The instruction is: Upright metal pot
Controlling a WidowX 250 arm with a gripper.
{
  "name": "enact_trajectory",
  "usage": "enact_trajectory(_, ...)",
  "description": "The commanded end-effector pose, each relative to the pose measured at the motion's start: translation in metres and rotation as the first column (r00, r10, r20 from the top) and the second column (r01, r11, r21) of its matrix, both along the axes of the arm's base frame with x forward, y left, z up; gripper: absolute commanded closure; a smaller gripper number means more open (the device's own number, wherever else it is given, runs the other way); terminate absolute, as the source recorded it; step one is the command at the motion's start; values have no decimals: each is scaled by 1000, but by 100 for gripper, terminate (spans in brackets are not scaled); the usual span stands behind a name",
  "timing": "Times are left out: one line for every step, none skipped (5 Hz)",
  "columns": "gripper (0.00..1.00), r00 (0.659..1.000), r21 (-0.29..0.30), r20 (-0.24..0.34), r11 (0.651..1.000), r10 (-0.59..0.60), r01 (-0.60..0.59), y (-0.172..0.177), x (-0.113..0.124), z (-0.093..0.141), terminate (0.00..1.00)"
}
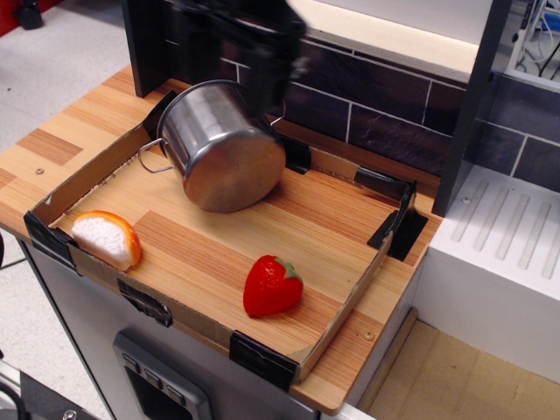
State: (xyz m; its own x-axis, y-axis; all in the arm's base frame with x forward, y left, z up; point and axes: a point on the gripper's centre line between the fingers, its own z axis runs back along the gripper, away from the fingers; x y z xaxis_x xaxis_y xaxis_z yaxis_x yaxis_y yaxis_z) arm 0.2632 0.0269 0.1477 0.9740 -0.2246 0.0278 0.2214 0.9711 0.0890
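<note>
Tipped metal pot (223, 144) nr tray (346, 302) back edge

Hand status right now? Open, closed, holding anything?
Hand: motion-blurred above the metal pot, so open or closed cannot be told. It is not seen gripping the pot, which lies tipped on its side.

Bright, even overhead lighting. Soft short shadows beneath objects. Glare streaks on metal pot (223, 144). Gripper (254, 44) heavily motion-blurred above the pot; remainder sharp.
</note>
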Motion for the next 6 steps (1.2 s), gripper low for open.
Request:
enact_trajectory(0, 974, 78, 70, 975, -216, 210, 55, -3, -5, 0)
enact_trajectory(0, 952, 87, 108, 957, -286, 278, 80, -3, -13, 0)
enact_trajectory(0, 943, 146, 173, 954, -284, 261, 93, 0, -30, 0)
enact_trajectory(0, 941, 182, 198, 954, -273, 238, 97, 4, -45, 0)
enact_trajectory(0, 928, 226, 256, 951, -269, 213, 96, 10, -59, 0)
enact_trajectory(0, 935, 218, 238, 953, -262, 211, 93, 17, -70, 0)
